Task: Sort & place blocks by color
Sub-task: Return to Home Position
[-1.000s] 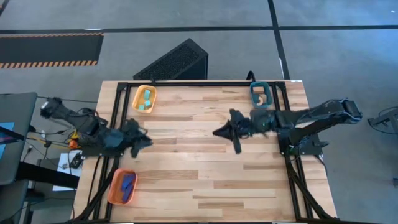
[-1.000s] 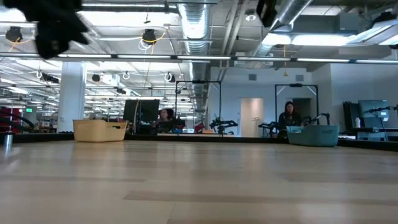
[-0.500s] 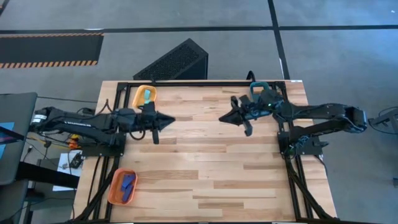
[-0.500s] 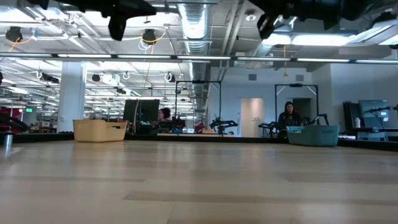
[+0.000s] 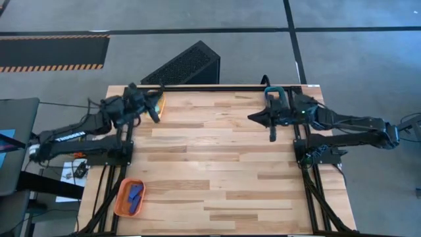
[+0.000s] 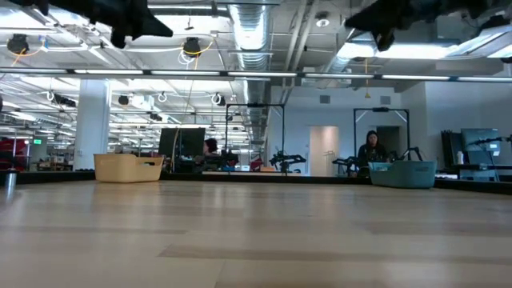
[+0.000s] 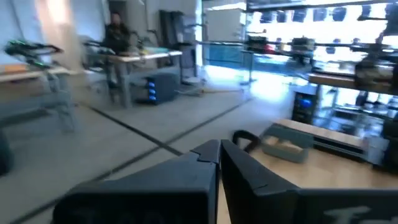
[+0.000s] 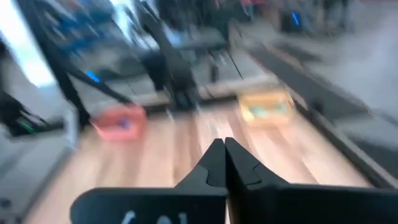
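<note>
Dark blue blocks (image 5: 135, 193) lie in the orange tray (image 5: 120, 205) at the table's near left. Cyan blocks (image 8: 267, 111) show as blurred spots in the yellow-orange tray (image 8: 266, 99) at the far left. Tan pieces show in the teal tray at the far right; my right arm covers most of it. My left gripper (image 5: 158, 105) hangs shut and empty, high over the yellow-orange tray (image 5: 161, 100). My right gripper (image 5: 253, 117) is shut and empty, raised beside the teal tray.
Bare wood tabletop (image 5: 217, 164) lies between the two arms. A black frame rail (image 5: 210, 87) runs along the far edge. In the low view the yellow-orange tray (image 6: 128, 168) and the teal tray (image 6: 402, 173) stand at the far edge, with people at benches in the room behind.
My left gripper swung from the table's left edge out toward the middle, then back to the far-left corner over the yellow-orange tray. My right gripper drew back from the middle toward the far right, ending beside the teal tray. Both stayed high. No block moved.
</note>
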{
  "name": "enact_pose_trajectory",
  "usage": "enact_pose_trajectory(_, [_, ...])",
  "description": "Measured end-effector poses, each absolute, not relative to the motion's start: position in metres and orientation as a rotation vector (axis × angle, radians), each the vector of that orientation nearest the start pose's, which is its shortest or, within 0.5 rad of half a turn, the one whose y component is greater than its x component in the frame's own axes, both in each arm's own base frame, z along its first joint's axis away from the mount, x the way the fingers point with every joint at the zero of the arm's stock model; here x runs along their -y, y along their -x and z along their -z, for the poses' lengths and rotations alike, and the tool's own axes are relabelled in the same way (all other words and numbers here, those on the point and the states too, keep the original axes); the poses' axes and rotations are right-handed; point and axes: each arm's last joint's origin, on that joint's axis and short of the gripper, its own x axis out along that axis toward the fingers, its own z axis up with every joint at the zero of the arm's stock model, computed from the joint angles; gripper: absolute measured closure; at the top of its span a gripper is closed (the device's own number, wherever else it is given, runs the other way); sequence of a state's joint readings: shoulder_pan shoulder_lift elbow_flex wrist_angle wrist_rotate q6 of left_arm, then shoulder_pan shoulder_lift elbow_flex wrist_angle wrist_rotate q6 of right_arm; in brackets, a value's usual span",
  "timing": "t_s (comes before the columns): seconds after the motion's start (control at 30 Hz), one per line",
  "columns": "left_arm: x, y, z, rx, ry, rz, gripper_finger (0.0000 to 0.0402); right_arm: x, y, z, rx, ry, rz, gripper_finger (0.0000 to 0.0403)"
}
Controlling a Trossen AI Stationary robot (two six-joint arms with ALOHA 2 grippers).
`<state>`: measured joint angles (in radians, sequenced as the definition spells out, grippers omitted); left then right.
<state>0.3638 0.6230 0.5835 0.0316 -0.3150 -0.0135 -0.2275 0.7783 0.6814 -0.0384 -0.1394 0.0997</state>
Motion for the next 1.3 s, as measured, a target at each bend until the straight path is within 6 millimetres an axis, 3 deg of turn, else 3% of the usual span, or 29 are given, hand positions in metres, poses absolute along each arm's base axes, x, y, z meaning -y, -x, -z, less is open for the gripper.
enact_pose_trajectory(0.07, [-0.069,-0.13,-0.309,0.01,-0.012,-0.686,0.0401,0.034,-0.172,-0.305,-0.191,-0.131,0.126,0.0391])
enact_pose_trajectory(0.27, [-0.08,-0.121,-0.314,0.041,-0.088,-0.426,0.0401,0.016,-0.17,-0.315,-0.112,0.004,0.026,0.0399])
enact_pose_trajectory(0.43, [-0.075,-0.107,-0.317,0.061,-0.174,-0.363,0.0401,0.002,-0.157,-0.326,-0.029,0.083,-0.053,0.04])
enact_pose_trajectory(0.5, [-0.07,-0.104,-0.309,0.089,-0.188,-0.312,0.0401,0.0,-0.153,-0.325,0.005,0.086,-0.064,0.04])
enact_pose_trajectory(0.73, [-0.062,-0.095,-0.256,0.216,-0.065,-0.296,0.0401,0.0,-0.148,-0.283,0.175,0.009,-0.043,0.04])
enact_pose_trajectory(0.87, [-0.057,-0.087,-0.249,0.244,-0.079,-0.309,0.0401,0.0,-0.143,-0.263,0.173,-0.005,-0.045,0.04])
enact_pose_trajectory(1.3, [-0.037,-0.064,-0.239,0.22,-0.072,-0.262,0.0401,-0.001,-0.111,-0.239,0.327,0.022,-0.065,0.0399])
